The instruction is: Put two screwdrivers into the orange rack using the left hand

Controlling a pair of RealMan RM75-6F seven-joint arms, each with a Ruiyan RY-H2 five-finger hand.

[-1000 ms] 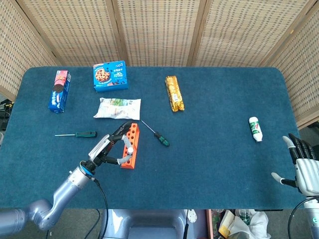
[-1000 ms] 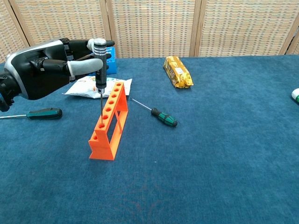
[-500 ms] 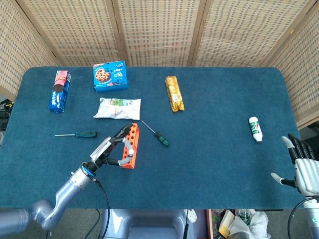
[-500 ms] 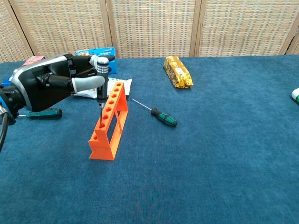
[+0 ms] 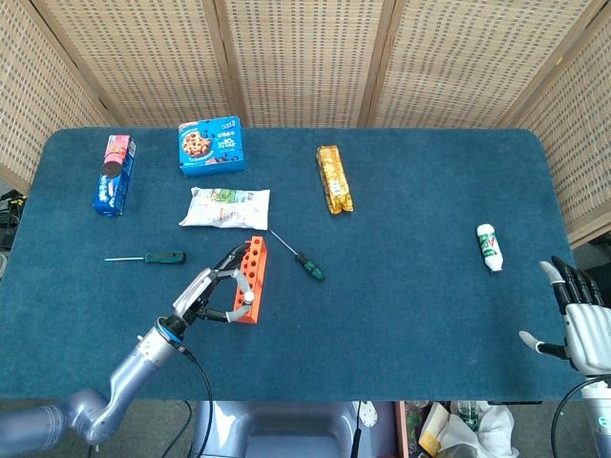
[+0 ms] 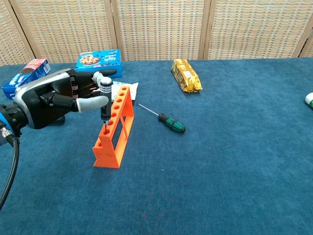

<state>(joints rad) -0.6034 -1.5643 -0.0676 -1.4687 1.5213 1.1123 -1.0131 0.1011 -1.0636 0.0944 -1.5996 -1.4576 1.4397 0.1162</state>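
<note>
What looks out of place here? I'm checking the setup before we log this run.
Nothing stands out. The left hand holds a screwdriver upright in the orange rack, which stands level. Two other screwdrivers lie flat on the table.

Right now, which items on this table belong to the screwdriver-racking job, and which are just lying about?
Job items:
- orange rack
- black-handled screwdriver held upright in a rack hole by the left hand
- green-handled screwdriver right of the rack
- second green-handled screwdriver left of the rack

Lying about:
- blue cookie box
- cookie pack
- white snack bag
- gold packet
- small white bottle
</note>
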